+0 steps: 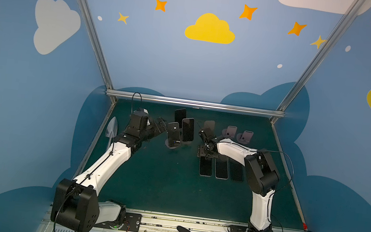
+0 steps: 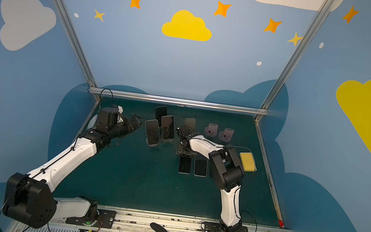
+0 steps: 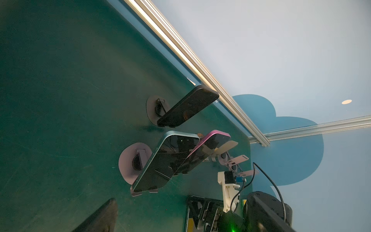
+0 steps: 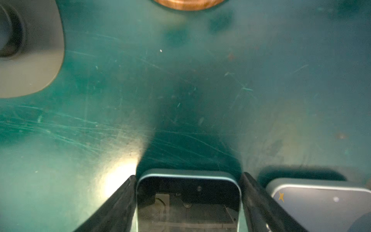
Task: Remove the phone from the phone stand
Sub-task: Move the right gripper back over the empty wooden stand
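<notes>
**Teal-rimmed phone (image 4: pixel 188 200) flat on the mat, right gripper (image 4: pixel 188 176) astride it**

Green mat (image 1: pixel 159 185) carries three phones lying flat in a row near the right arm. The teal-rimmed phone is the leftmost of them in both top views, screen up, and the right gripper hangs low over its far end. In the right wrist view the two black fingers (image 4: pixel 120 200) run along the phone's long edges, one on each side and very close. The picture is soft there, so I cannot tell whether they pinch the rim or stand just clear of it.

Just beside it lies a silver-rimmed phone (image 4: pixel 321 204). A third phone (image 1: pixel 236 173) lies beyond that, partly under the right arm in a top view.

Behind the right gripper a tan stand (image 1: pixel 209 125), a pink stand (image 1: pixel 231 131) and a second pink stand (image 1: pixel 246 136) stand bare.

Further left, three phones lean on stands:
- a black phone (image 3: pixel 186 106) at the back
- a pink-rimmed phone (image 3: pixel 210 143)
- a blue-rimmed phone (image 3: pixel 166 162) on a pink stand (image 3: pixel 128 162), nearest the left gripper (image 1: pixel 163 125)

The left gripper's jaws are spread wide and hold nothing. They point at the blue-rimmed phone, close to it without touching.
</notes>
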Robot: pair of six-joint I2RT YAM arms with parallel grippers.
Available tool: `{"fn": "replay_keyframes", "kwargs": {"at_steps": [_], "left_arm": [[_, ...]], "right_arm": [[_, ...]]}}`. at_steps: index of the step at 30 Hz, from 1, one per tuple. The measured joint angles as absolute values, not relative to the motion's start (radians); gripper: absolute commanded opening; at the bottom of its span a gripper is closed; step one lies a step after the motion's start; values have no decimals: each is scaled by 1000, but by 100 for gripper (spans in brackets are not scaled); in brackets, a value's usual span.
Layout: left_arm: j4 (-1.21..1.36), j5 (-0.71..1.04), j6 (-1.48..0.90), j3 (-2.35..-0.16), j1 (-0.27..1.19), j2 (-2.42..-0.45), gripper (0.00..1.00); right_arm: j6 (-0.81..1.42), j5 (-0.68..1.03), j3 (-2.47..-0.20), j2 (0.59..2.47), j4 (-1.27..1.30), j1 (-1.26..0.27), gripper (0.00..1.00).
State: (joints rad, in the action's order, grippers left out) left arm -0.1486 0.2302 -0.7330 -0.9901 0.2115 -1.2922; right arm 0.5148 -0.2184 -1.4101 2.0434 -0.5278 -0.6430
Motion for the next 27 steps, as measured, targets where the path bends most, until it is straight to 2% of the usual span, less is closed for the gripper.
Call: {"fn": "replay_keyframes", "kwargs": {"at_steps": [12, 27], "left_arm": [[-147, 234, -734, -990, 211, -1292, 100], [-147, 230, -738, -990, 212, -1292, 100]], "right_arm": [[465, -198, -1470, 1952, -608, -643, 85], [403, -254, -1608, 1868, -601, -614, 88]]}}
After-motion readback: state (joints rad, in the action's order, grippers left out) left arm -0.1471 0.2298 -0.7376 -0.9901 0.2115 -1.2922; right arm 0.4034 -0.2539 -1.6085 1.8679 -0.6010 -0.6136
